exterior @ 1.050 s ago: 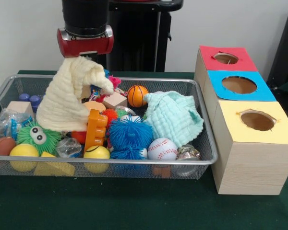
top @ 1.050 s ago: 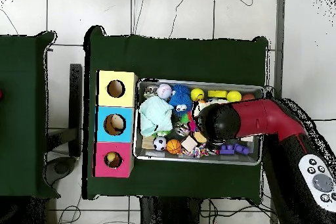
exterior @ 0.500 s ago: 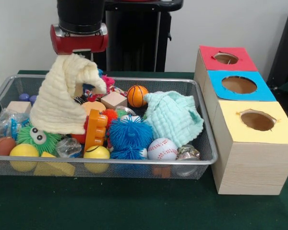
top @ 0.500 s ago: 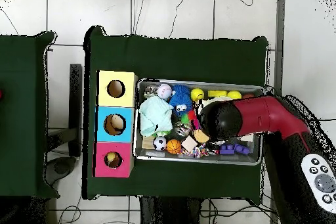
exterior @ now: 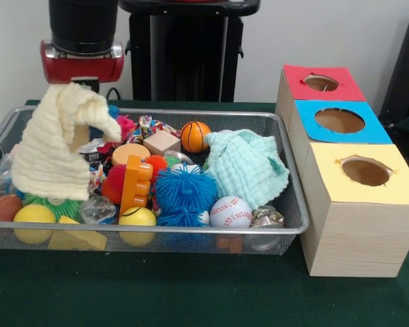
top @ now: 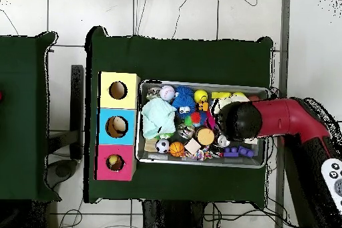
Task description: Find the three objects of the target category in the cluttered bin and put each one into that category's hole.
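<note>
Gripper [exterior: 82, 83], hidden under the red wrist, grips the peak of a cream muslin cloth [exterior: 58, 146] that hangs below it over the wire bin's [exterior: 191, 235] cluttered end.

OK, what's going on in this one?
The robot arm's gripper has a pale yellow cloth hanging from it, lifted over one end of a wire bin full of toys and balls. A mint green cloth lies in the bin at the other end, beside an orange basketball and a baseball. Next to the bin stand three boxes with holes on top: red, blue and yellow. The yellow cloth is at the end far from them.
</note>
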### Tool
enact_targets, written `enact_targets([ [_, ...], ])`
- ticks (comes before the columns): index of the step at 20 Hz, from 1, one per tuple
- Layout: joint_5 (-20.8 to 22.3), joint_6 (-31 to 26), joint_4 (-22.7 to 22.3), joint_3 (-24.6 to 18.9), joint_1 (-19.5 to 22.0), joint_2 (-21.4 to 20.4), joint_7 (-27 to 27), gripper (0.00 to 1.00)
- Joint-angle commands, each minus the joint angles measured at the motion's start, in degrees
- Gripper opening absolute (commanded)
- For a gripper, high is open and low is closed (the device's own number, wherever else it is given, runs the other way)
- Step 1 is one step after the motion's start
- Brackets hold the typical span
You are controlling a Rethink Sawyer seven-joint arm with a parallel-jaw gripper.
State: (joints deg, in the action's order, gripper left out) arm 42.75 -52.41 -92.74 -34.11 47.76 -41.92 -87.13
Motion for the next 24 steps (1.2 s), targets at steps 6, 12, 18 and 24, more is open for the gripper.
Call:
enact_targets([
  [6, 6.12, 1.17, 1.72, -0.42, 4.90, 6.85, 16.15, 0.00],
  [12, 6.68, 1.15, -1.00, -0.54, 6.02, 5.56, 14.74, 0.00],
  [18, 8.44, 1.26, -3.22, 0.57, 6.79, 5.88, 14.15, 0.00],
  [24, 7.79, -0.61, -7.12, 1.83, 8.26, 7.42, 13.03, 0.00],
])
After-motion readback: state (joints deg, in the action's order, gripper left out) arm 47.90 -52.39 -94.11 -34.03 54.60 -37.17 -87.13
